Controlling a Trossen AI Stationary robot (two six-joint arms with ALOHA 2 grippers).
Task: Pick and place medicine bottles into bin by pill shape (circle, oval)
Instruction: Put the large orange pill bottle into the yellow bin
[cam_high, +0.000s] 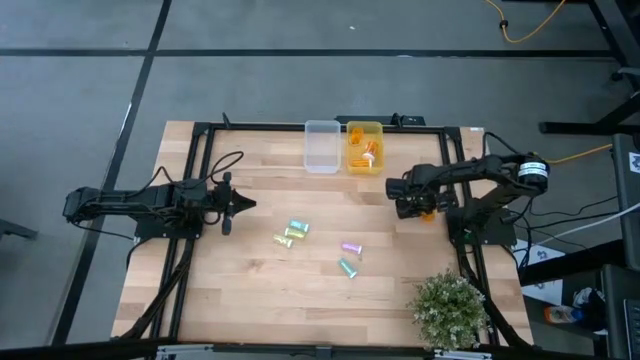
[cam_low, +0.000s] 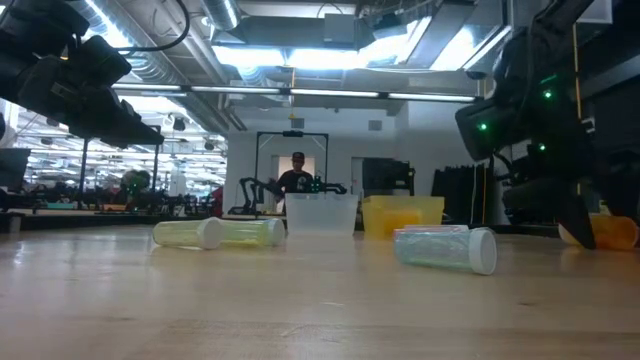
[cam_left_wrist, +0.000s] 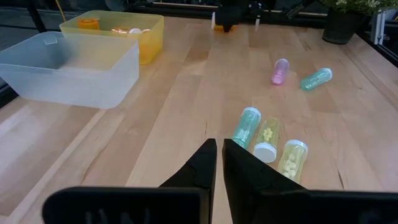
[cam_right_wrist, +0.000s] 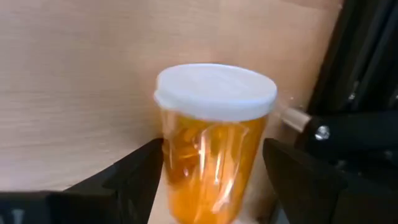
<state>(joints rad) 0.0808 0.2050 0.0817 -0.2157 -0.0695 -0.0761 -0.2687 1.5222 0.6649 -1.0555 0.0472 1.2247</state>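
My right gripper (cam_high: 418, 207) is at the table's right side, near the frame, part open around an orange bottle (cam_right_wrist: 211, 155) with a white cap; the bottle also shows in the low view (cam_low: 612, 232). My left gripper (cam_high: 240, 205) waits shut and empty at the table's left. Three bottles, one teal and two yellow-green (cam_high: 291, 234), lie on their sides mid-table and show in the left wrist view (cam_left_wrist: 267, 140). A pink bottle (cam_high: 351, 246) and a teal one (cam_high: 348, 267) lie to their right. My right gripper has the orange bottle's body (cam_right_wrist: 177, 168) between its two fingers, one on each side, below the white cap (cam_right_wrist: 214, 90). The cap end points toward the wrist. Whether the bottle's bottom rests on the table I cannot tell.
A clear bin (cam_high: 322, 146) and a yellow bin (cam_high: 352, 130) holding orange bottles stand side by side at the far edge. A potted plant (cam_high: 450, 310) stands at the near right corner. Dark frame rails run along the table's sides. A person (cam_low: 297, 175) stands far behind.
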